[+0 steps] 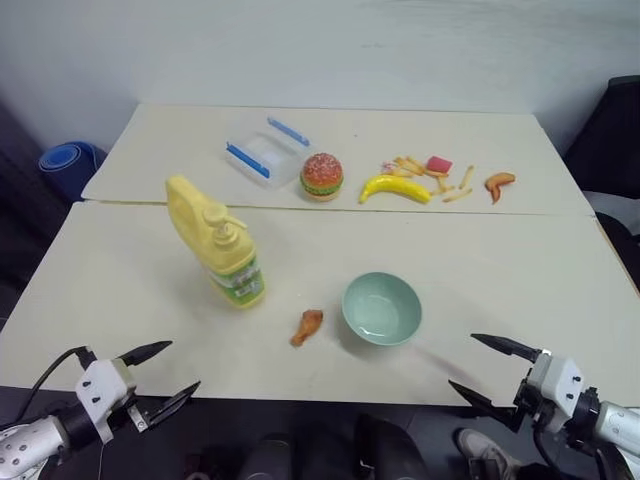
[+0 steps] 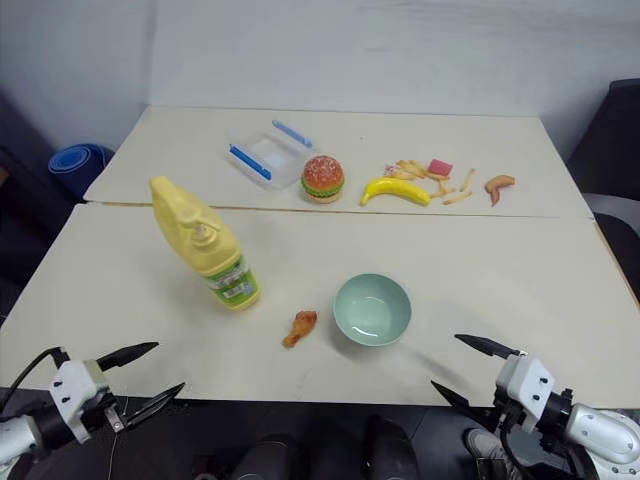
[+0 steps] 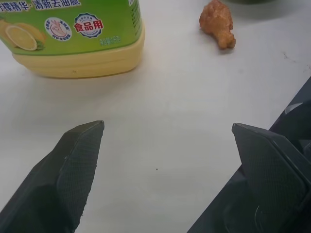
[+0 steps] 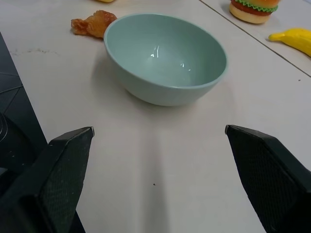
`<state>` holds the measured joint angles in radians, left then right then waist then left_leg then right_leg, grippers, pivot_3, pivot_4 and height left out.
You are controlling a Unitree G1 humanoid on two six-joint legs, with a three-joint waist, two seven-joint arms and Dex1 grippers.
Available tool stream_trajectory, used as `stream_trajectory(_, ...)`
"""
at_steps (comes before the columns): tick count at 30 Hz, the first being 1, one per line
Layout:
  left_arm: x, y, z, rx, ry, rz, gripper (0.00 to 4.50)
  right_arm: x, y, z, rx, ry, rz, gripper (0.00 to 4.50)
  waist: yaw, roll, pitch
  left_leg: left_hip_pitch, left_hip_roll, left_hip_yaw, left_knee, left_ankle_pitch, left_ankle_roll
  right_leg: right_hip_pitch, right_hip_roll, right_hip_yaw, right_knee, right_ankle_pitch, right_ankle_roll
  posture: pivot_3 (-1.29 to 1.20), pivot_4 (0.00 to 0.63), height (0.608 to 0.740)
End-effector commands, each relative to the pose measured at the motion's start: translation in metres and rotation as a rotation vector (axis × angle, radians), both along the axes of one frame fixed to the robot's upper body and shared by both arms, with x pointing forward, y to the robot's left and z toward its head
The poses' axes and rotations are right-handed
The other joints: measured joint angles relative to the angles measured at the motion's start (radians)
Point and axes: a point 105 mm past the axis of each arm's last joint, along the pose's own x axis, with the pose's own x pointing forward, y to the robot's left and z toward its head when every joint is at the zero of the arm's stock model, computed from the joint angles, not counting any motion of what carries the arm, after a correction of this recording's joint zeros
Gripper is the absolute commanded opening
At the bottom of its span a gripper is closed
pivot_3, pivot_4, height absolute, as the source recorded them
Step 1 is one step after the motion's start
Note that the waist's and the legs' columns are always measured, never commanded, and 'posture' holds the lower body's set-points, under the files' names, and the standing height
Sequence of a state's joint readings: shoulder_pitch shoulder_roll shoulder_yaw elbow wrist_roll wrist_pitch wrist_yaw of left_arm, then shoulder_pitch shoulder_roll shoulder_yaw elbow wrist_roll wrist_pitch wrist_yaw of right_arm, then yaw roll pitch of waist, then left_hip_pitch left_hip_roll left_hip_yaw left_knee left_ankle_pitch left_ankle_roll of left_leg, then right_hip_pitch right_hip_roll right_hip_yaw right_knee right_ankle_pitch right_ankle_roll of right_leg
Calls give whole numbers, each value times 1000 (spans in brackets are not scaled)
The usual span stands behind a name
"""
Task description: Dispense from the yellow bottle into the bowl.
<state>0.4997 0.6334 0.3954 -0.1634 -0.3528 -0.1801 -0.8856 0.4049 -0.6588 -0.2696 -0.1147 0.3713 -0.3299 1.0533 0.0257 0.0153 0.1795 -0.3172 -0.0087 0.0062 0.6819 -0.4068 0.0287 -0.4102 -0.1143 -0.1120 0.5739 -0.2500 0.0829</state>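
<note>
The yellow bottle (image 1: 215, 243) stands upright on the left half of the near table, pump nozzle on top, green-and-white label (image 3: 68, 24) near its base. The pale mint-green bowl (image 1: 381, 308) sits empty to its right, near the table's middle. My left gripper (image 1: 165, 378) hovers open at the table's front edge, below and left of the bottle, nothing between its fingers (image 3: 77, 165). Over the front right edge my right gripper (image 1: 490, 370) is open too, pointing toward the bowl (image 4: 165, 58), apart from it.
A toy chicken drumstick (image 1: 307, 326) lies between bottle and bowl. On the far table sit a clear box with blue clips (image 1: 266, 152), a toy burger (image 1: 322, 176), a banana (image 1: 395, 189), fries (image 1: 425, 172) and another toy piece (image 1: 497, 184). A seam separates the two tables.
</note>
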Motion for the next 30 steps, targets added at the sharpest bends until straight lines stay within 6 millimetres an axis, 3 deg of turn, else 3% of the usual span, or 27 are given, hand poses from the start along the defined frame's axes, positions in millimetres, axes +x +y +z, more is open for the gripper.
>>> stream_trajectory(1, -1, -8, 6, -16, 8, -38, 4491, 8, 26, 20, 32, -40, 87, 4500, 0, 0, 0, 0, 0, 0, 0, 0, 0, 0, 0, 0, 0, 0, 0, 0, 150, 740)
stream_trajectory(7, 6, -16, 34, -228, -9, -114, 4491, 39, 100, 61, -7, 21, 318, 4500, -13, 1, 1, 1, 1, 1, 0, 1, -1, -1, 0, 2, 3, 1, -2, 0, 150, 740)
stream_trajectory(14, 2, -29, 32, -258, 63, -200, 4491, 73, 169, 69, -203, 70, 534, 4500, -9, 0, 0, -2, 2, 0, 1, 4, -9, -3, 2, -1, 0, 0, -4, 0, 150, 740)
stream_trajectory(19, 7, -24, 30, -255, 34, -127, 4491, 86, 213, 45, -394, 137, 618, 4500, -21, -5, -3, -2, 1, 0, 1, 4, -9, -3, 2, -2, 1, 0, -4, 0, 150, 740)
stream_trajectory(30, 7, -36, 25, -281, 29, -106, 4491, 118, 251, 8, -616, 120, 580, 4500, -46, -6, -3, -2, 2, 0, 2, 6, -12, -4, 3, -5, 8, 1, -3, 0, 150, 740)
